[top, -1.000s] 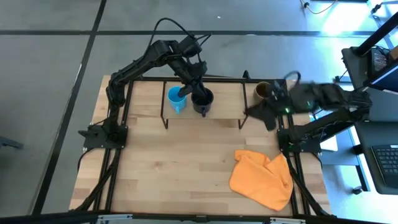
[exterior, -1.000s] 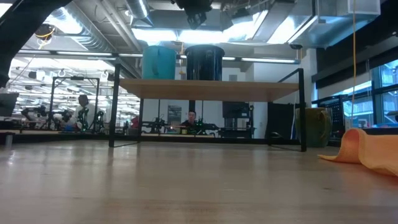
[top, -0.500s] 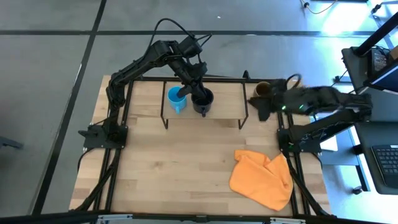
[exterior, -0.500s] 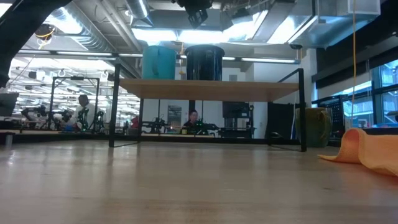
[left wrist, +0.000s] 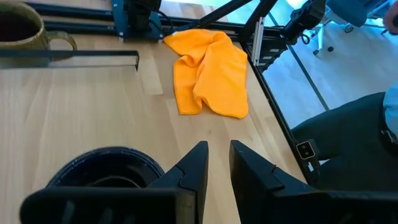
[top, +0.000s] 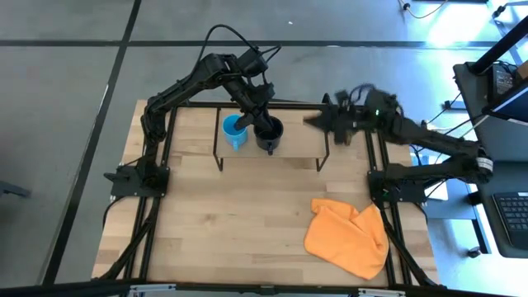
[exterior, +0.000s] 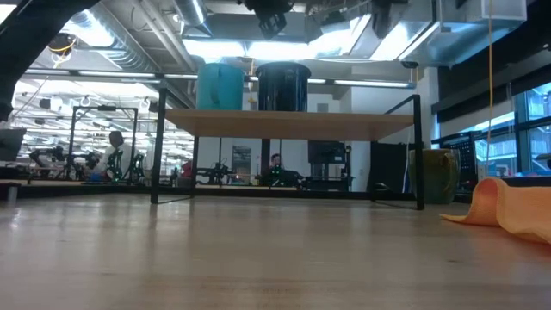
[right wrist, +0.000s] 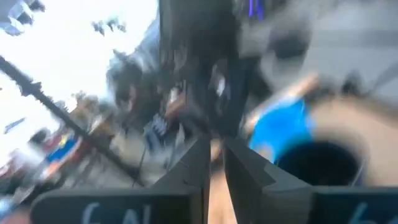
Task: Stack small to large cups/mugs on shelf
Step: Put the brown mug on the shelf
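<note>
On the shelf stand a light blue mug and a black mug side by side, upright on their bases. My left gripper hovers just above the black mug, open by a narrow gap with nothing between its fingers. My right gripper, blurred, is at the shelf's far right end and points level toward the two mugs; a narrow gap shows between its fingers. The olive-brown mug stands on the table right of the shelf, under my right arm.
A crumpled orange cloth lies on the table at the near right. The shelf's thin black legs stand close to the olive-brown mug. The right half of the shelf board is bare. People sit in the room beyond the table.
My right gripper has swung fast from just right of the shelf's near right corner toward the far edge and the left, passing over the olive-brown mug to the shelf's right end, and has turned to point at the mugs on the shelf. The mugs and my left gripper have kept still.
</note>
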You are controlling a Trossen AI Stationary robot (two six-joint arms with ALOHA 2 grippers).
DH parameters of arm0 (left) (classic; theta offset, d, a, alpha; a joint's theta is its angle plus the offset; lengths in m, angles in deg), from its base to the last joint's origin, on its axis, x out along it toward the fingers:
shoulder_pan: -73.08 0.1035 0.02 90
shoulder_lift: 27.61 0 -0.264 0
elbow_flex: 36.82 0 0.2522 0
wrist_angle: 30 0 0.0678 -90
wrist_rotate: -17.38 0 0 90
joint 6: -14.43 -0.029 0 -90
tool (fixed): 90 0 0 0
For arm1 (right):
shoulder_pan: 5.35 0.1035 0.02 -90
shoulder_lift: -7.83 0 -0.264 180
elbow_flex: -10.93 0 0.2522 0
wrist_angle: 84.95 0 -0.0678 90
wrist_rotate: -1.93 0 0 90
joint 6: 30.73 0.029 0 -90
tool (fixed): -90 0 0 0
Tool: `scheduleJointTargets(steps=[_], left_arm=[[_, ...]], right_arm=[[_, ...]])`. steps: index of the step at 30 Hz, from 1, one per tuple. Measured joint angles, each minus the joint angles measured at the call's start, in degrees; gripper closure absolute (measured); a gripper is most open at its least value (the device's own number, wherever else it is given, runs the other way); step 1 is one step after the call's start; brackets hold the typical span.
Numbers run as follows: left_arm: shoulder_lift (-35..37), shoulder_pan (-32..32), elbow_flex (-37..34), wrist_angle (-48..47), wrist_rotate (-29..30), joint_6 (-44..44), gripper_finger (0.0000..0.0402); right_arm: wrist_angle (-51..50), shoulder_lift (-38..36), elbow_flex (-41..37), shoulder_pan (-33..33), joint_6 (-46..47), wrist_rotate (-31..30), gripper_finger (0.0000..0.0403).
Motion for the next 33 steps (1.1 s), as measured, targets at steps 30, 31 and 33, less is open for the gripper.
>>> scheduleJointTargets(steps=[30,31,33], left_arm=[[-0.04,0.55,0.00,0.76,9.30,1.22,0.0340],[-0.04,0.55,0.00,0.76,9.43,1.22,0.0340],[-0.04,0.59,0.00,0.76,9.74,1.20,0.0340]], right_arm=[[-88.46,25.41,37.08,-33.01,-16.71,-23.23,0.0258],[-88.45,25.62,35.78,-33.01,-15.81,-24.17,0.0258],[-88.49,25.64,32.81,-33.01,-14.57,-25.35,0.0258]])
